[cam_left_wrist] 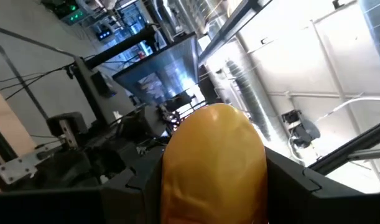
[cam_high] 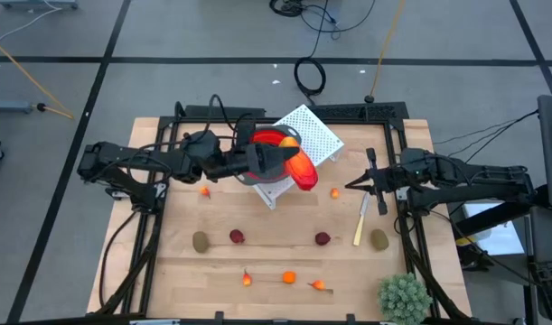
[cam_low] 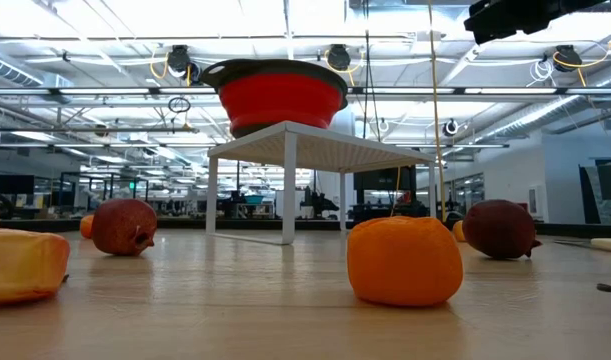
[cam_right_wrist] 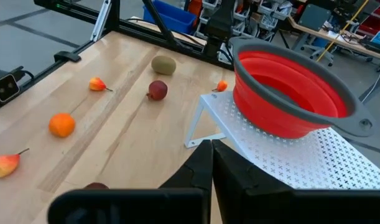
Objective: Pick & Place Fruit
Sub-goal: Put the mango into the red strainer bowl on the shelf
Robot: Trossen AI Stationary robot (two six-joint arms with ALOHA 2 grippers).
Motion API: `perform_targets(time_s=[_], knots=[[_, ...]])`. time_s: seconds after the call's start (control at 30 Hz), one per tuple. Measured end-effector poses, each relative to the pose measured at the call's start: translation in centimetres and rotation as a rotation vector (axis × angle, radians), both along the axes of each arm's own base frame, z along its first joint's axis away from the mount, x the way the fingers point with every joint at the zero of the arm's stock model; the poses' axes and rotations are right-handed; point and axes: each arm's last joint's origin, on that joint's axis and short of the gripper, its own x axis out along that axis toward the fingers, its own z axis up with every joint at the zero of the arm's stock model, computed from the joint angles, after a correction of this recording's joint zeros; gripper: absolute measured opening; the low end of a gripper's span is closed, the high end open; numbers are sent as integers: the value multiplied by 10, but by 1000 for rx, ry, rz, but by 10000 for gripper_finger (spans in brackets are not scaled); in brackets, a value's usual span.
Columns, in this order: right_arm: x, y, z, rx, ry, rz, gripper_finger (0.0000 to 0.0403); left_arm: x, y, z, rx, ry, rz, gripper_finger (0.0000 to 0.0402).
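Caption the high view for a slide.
Left hand holds an orange-red fruit beside the red bowl on its white stand; right hand shut, empty.

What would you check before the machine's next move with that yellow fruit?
1. Left claw grips the yellow fruit: ok.
2. Red bowl sits upright on the white stand: ok.
3. Fruit is over the bowl's opening: cannot tell; it looks near the rim.
4. Right claw is shut, empty and off beside the stand: ok.
5. Table fruit all collected: not ok; the orange ball and others remain.
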Motion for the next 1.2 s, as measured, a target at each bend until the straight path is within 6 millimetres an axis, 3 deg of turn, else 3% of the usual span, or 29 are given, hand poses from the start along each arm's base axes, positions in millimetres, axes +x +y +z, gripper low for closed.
perform_targets(time_s=[0.2,0.5,0.77,1.03,1.2], knots=[[0,0,0,-19,-7,6,1,0,-1,0,3,4,9,195],[0,0,0,-37,-8,12,1,-4,-16,11,414,-130,-173,195],[0,0,0,-37,-8,12,1,-11,-34,17,614,-265,-253,195],[0,0,0,-37,-8,12,1,-11,-38,17,604,-257,-233,195],[0,0,-1,-25,7,8,1,-6,-34,9,527,-113,-111,195]])
